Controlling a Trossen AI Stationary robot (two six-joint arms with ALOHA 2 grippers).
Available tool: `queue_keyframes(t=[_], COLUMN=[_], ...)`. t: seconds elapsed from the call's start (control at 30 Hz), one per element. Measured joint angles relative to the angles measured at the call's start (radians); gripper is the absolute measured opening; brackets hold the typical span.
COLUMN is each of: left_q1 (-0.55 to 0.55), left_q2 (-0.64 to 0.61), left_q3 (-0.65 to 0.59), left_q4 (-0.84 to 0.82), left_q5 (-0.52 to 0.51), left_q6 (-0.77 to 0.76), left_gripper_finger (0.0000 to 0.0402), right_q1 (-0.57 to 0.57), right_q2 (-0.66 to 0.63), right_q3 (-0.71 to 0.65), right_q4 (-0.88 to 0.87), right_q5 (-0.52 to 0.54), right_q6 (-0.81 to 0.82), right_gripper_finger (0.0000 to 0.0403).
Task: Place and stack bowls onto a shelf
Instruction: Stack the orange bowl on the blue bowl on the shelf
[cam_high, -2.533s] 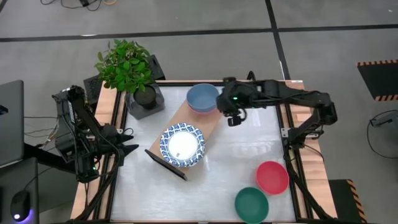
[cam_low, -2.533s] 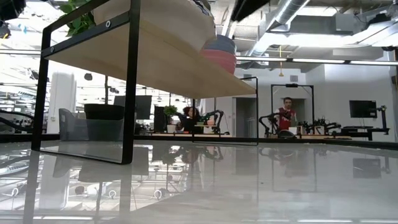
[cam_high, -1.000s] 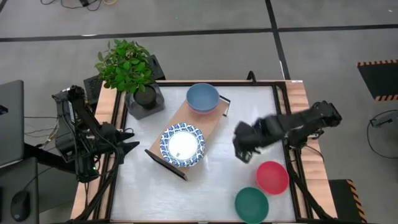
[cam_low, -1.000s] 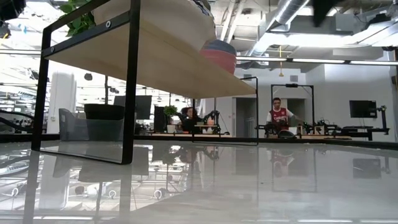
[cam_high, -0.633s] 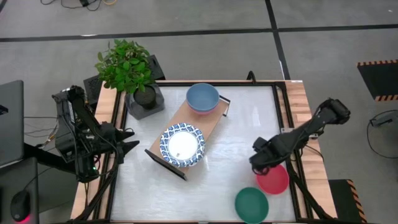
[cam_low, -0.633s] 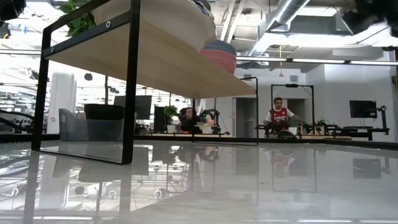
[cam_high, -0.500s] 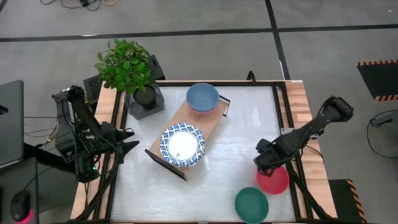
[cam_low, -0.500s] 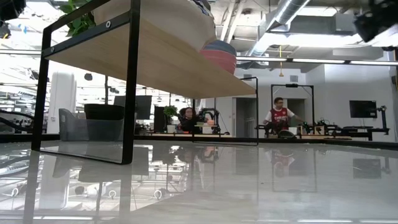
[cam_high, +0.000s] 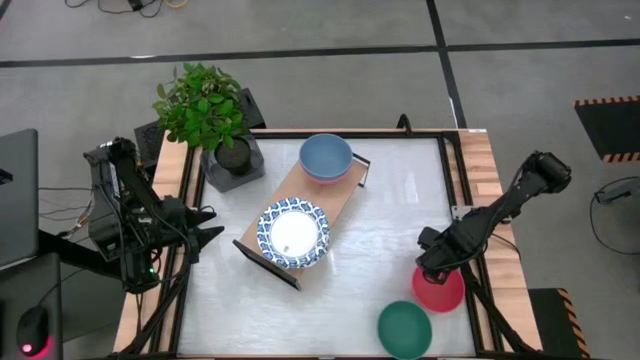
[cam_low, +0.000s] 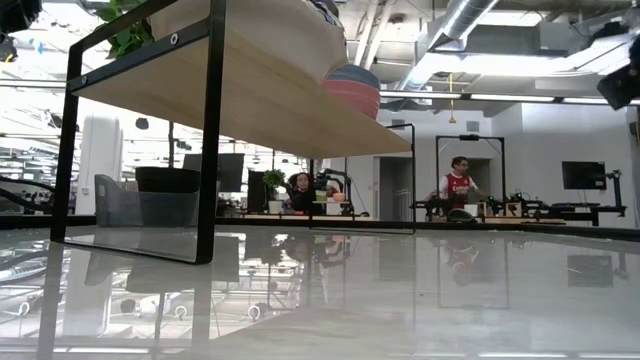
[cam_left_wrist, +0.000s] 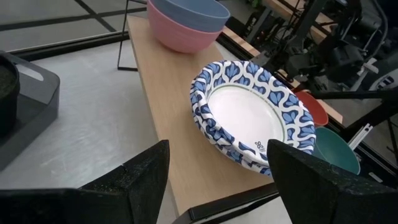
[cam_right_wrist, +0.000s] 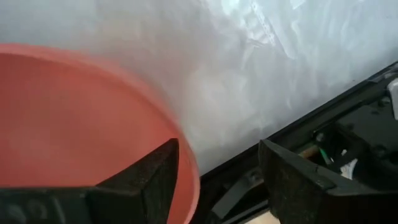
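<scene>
The right pincer (cam_high: 432, 268) hangs with fingers apart over the red bowl's (cam_high: 439, 290) rim; it looks stiff, light and slippery, so pinch the rim.

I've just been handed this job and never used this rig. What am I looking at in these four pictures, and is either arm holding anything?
Two dark robot arms work at a table. The overhead picture shows it all: the shelf carries a blue bowl nested in a pink one, plus stacked white patterned dishes. The red bowl and green bowl sit on the tabletop. The low picture looks level across the table, under the shelf. Each wrist picture looks past that arm's own fingers. The right gripper is open, straddling the red bowl's rim, not yet closed. The left gripper waits open at the table's left edge, holding nothing.
</scene>
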Motion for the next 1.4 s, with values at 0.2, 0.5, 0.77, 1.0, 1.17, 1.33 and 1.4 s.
queue_keyframes(t=[0.2, 0.5, 0.77, 1.0, 1.17, 1.33, 1.4], left_q1=[0.0, 0.0, 0.023, 0.064, 0.083, 0.087, 0.087], left_q2=[0.0, 0.0, 0.0, 0.0, 0.0, 0.0, 0.0], left_q3=[0.0, 0.0, 0.0, 0.0, 0.0, 0.0, 0.0], left_q4=[0.0, -0.009, -0.02, -0.021, -0.021, -0.02, -0.02], left_q5=[0.0, 0.0, 0.0, 0.002, 0.069, 0.103, 0.103], left_q6=[-0.001, -0.002, 0.002, 0.034, 0.047, 0.044, 0.043], left_gripper_finger=[0.0254, 0.0254, 0.0254, 0.0254, 0.0254, 0.0254, 0.0254], right_q1=[0.0, -0.017, -0.111, -0.275, -0.42, -0.562, -0.628], right_q2=[0.0, 0.0, -0.029, -0.093, -0.126, -0.108, -0.081], right_q3=[-0.06, -0.079, -0.054, 0.054, 0.217, 0.449, 0.55], right_q4=[0.015, 0.019, 0.019, -0.052, -0.075, -0.078, -0.078], right_q5=[0.027, 0.031, 0.02, 0.049, 0.067, 0.121, 0.142], right_q6=[-0.006, -0.011, -0.083, -0.176, -0.209, -0.332, -0.391], right_gripper_finger=[0.0238, 0.008, 0.0028, 0.0028, 0.0028, 0.0028, 0.0028])
